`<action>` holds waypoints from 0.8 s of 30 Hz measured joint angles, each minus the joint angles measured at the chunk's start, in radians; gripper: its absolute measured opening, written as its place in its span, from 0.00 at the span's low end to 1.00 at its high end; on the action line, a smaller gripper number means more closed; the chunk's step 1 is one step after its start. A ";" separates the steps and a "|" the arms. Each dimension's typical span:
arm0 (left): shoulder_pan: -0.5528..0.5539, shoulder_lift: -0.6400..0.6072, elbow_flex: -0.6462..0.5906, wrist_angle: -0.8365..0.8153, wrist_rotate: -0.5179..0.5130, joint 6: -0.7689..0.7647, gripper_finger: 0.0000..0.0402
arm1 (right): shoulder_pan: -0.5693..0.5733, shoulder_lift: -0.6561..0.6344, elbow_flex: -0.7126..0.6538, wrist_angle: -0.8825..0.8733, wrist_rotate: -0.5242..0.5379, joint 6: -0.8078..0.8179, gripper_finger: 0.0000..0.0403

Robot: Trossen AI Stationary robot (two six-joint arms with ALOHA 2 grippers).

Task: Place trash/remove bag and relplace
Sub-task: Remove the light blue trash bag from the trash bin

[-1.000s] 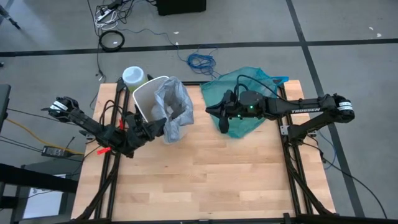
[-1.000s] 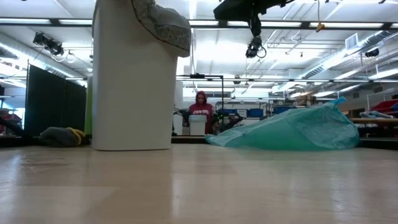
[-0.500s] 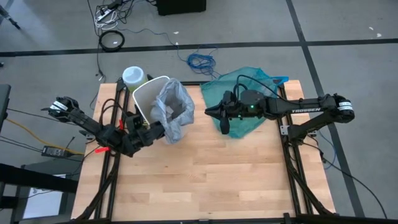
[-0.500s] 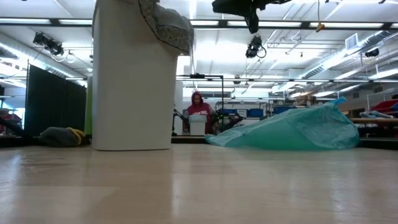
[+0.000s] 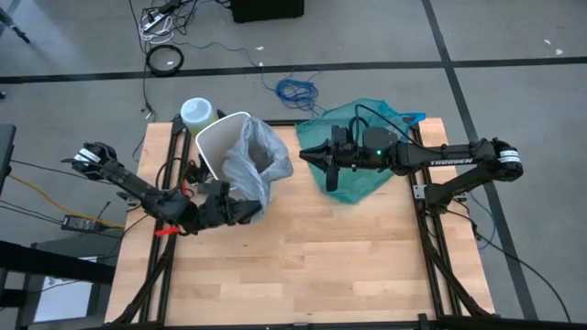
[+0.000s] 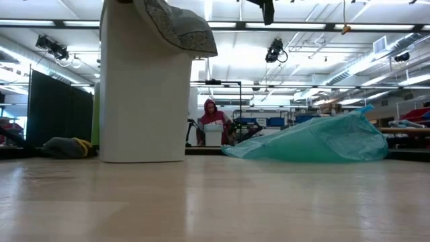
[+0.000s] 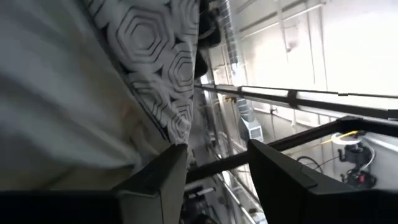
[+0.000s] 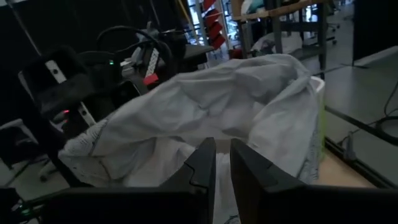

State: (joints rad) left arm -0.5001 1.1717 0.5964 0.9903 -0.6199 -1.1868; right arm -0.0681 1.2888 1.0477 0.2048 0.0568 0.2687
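Note:
A white bin (image 5: 215,137) stands upright at the table's far left. The pale grey bag (image 5: 257,163) lines it, its patterned hem (image 6: 181,27) folded out and drooping over the rim on the side toward the table's middle. My left gripper (image 5: 246,209) is open just near of the bin, below that hem (image 7: 161,81). My right gripper (image 5: 312,156) hovers high to the right of the bin, pointing at the bag's mouth (image 8: 205,106), fingers shut with nothing between them. The trash is out of view. My left gripper is open beside the bag's hanging hem (image 7: 177,134). One finger (image 7: 158,183) stands right at that edge, and I cannot tell whether it touches it. Nothing lies between the two fingers.
A teal plastic bag (image 5: 367,179) lies slumped on the table's far right, under my right arm. A round white-lidded container (image 5: 196,112) stands behind the bin at the far left corner. The near half of the wooden table (image 5: 303,266) is bare. A person (image 6: 212,121) sits far off in the room.
My left gripper has opened, let go of the bag's hem and drawn back toward the table's near edge. The freed hem has spread and droops farther over the bin's rim. My right gripper has risen a little and moved toward the far edge.

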 joint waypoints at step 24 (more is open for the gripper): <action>-0.120 -0.001 0.000 -0.291 0.012 -0.260 0.40 | -0.001 0.035 0.000 -0.216 -0.058 -0.041 0.24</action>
State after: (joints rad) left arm -0.6201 1.1706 0.5964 0.6989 -0.6082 -1.4464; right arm -0.0694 1.3239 1.0477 -0.0108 -0.0014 0.2273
